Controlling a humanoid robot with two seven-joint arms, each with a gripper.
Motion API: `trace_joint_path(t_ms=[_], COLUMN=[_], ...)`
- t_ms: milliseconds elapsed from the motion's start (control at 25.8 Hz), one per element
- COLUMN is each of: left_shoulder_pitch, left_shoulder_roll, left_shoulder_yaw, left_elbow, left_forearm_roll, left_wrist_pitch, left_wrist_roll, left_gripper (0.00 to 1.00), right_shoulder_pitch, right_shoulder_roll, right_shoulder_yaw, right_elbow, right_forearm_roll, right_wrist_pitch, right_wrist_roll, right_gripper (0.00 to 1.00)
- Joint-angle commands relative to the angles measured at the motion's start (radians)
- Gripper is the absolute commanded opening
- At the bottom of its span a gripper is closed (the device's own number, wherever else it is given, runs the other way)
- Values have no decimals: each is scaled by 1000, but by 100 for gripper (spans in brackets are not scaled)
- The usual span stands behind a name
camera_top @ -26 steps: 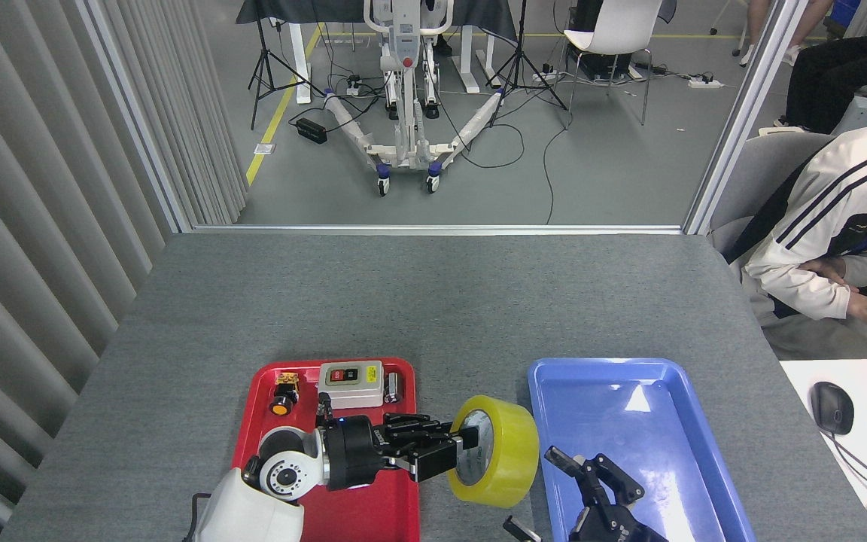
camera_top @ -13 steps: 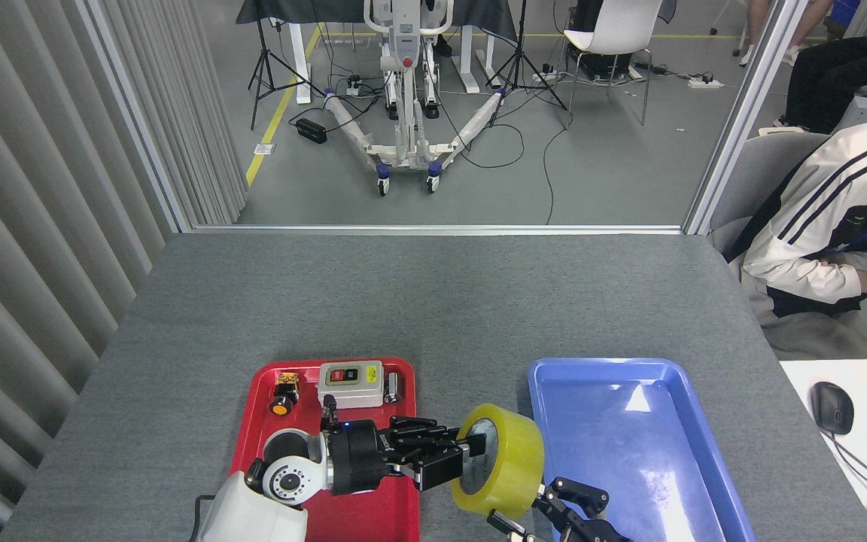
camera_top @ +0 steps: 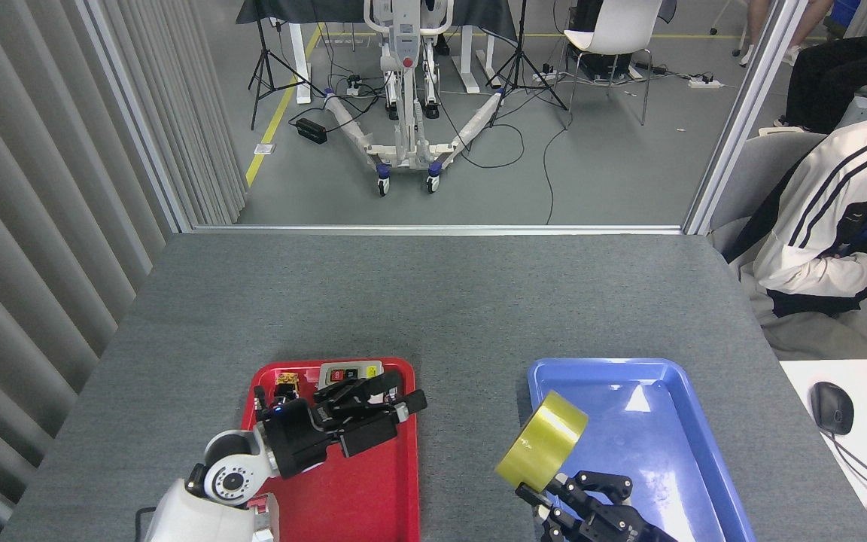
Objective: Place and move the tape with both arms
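Our right gripper (camera_top: 546,500) pinches the tape (camera_top: 541,441) by its lower rim, a light, stiff, slick roll; left gripper (camera_top: 396,399) hangs open.

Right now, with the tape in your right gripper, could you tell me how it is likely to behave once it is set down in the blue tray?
The tape is round, so on its edge it would probably roll across the smooth blue tray. Laid flat, it should sit steady. The right gripper holds it by one edge, so it may swing.
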Motion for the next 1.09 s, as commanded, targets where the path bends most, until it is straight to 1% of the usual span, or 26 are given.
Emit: trace_joint_path(t_ms=[0, 39, 78, 116, 155, 194, 233, 272, 310, 349, 427, 504, 543, 621, 659, 698, 776, 815, 892, 931, 1009, 1047], left_shoulder_pitch=[79, 106, 154, 214, 271, 309, 329, 330, 329, 329, 329, 321, 311, 301, 301, 306, 311, 311, 311, 312, 320, 326], left_shoulder_roll=[99, 121, 131, 133, 130, 128, 131, 133, 133, 128, 121, 121, 127, 131, 133, 134, 134, 134, 133, 131, 134, 134], left_shoulder_yaw=[10, 9, 4, -2, -28, -79, -139, -180, -206, -212, -206, -191, -175, -139, -120, -109, -105, -106, -109, -111, -111, -111], left_elbow=[-32, -52, -94, -152, -216, -264, -286, -282, -275, -269, -273, -279, -282, -282, -282, -289, -318, -321, -313, -310, -307, -310], left_forearm_roll=[-101, -184, -270, -357, -448, -529, -592, -645, -685, -711, -733, -734, -734, -734, -734, -734, -734, -734, -734, -736, -737, -737], left_wrist_pitch=[43, 69, 121, 208, 333, 474, 604, 718, 788, 797, 736, 667, 650, 647, 649, 650, 649, 646, 647, 647, 646, 646], left_wrist_roll=[327, 462, 605, 738, 849, 910, 928, 927, 921, 908, 864, 789, 744, 663, 646, 640, 655, 678, 769, 810, 849, 850], left_gripper=[99, 99, 99, 99, 99, 100, 100, 100, 100, 100, 100, 100, 100, 100, 100, 100, 100, 100, 100, 100, 100, 100], right_shoulder_pitch=[-1, -1, -1, -1, -1, -3, -4, -6, -6, -6, -9, -9, -11, -18, -27, -44, -63, -72, -101, -115, -133, -133], right_shoulder_roll=[-7, -13, -27, -40, -56, -71, -83, -91, -93, -94, -94, -94, -93, -93, -93, -93, -93, -91, -89, -89, -91, -89], right_shoulder_yaw=[-82, -116, -148, -180, -208, -237, -260, -278, -293, -309, -312, -312, -310, -309, -307, -303, -300, -290, -260, -241, -218, -217], right_elbow=[4, 5, 10, 10, 10, 8, 8, 7, 2, -3, -7, -9, -10, -9, -9, -9, -9, -6, 4, 8, 19, 25], right_forearm_roll=[37, 72, 108, 123, 128, 131, 131, 131, 128, 125, 122, 117, 108, 79, 62, 49, 37, 34, 30, 30, 30, 30], right_wrist_pitch=[59, 63, 69, 71, 71, 73, 73, 73, 74, 74, 66, 50, 36, 8, 5, 5, 16, 33, 88, 119, 163, 177], right_wrist_roll=[4, 9, 19, 46, 85, 142, 222, 323, 443, 564, 748, 849, 886, 983, 1039, 1086, 1138, 1148, 1153, 1152, 1145, 1141], right_gripper=[0, 0, 0, 0, 0, 0, 0, 0, 0, 0, 0, 0, 0, 0, 0, 0, 0, 0, 0, 9, 61, 77])
